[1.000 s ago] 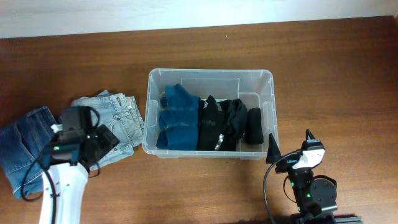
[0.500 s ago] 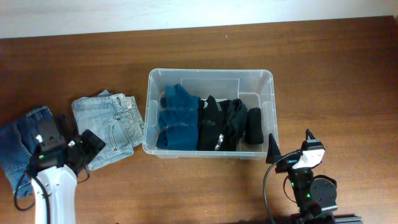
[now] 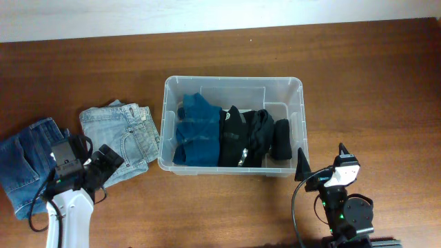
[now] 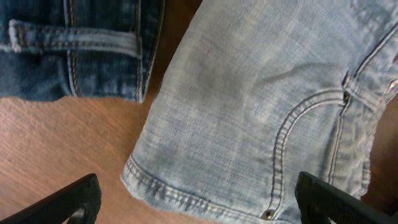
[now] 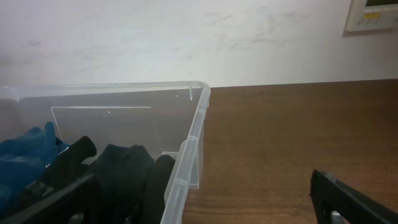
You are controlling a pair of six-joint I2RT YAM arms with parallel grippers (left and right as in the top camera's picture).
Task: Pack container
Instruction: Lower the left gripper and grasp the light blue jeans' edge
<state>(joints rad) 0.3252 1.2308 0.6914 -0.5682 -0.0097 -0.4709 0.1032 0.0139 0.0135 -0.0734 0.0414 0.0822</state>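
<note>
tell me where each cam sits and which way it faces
Overhead: above the table, looking straight down on the bin, light jeans, dark jeans, left gripper and right gripper.
Left wrist: on the left arm, looking down at both jeans; its open fingers frame the bottom.
Right wrist: low over the table, facing level past the bin's corner to the wall; open fingers at the bottom.
Shared: overhead and left wrist both show the jeans.

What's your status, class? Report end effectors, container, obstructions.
Left end effector open above light jeans. Right end effector open, beside container. Container holds folded clothes. No obstruction seen.
</note>
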